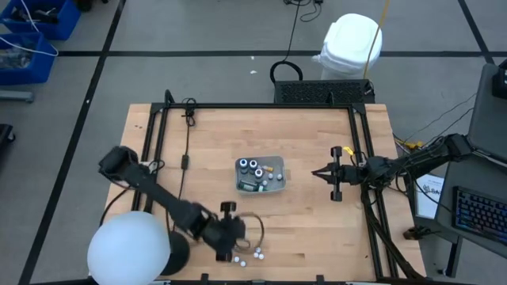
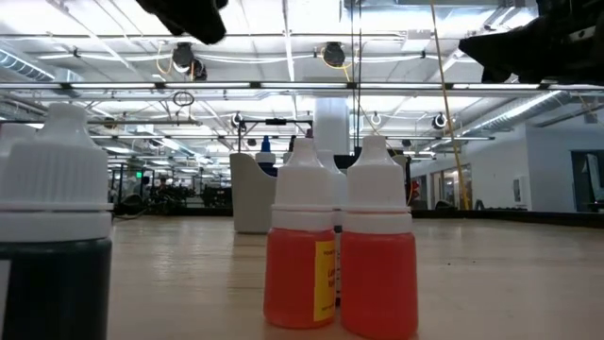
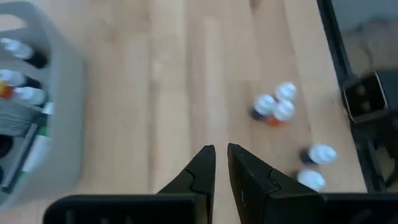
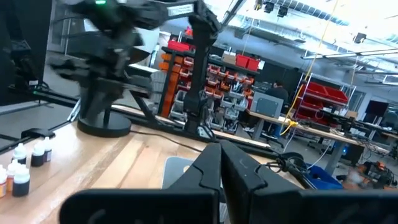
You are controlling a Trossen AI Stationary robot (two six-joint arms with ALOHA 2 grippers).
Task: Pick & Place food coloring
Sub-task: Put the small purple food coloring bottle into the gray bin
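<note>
A translucent grey tray (image 1: 276, 184) at the table's middle holds several food coloring bottles (image 1: 252, 166). More of these small white-capped bottles (image 1: 247, 256) stand loose near the table's front edge; in the low view two orange ones (image 2: 340, 255) and a dark one (image 2: 57, 236) stand upright close by. My left gripper (image 3: 221, 155) hovers above bare wood between the tray (image 3: 56, 124) and the loose bottles (image 3: 275, 107), slightly open, with nothing between its fingers. My right gripper (image 1: 317, 172) waits at the table's right side, shut and holding nothing.
A white round dome (image 1: 127, 249) sits at the near left corner. A black frame (image 1: 364, 158) runs along the table's edges. A thin cable (image 1: 186, 142) lies on the wood left of the tray. Bare wood lies between tray and right gripper.
</note>
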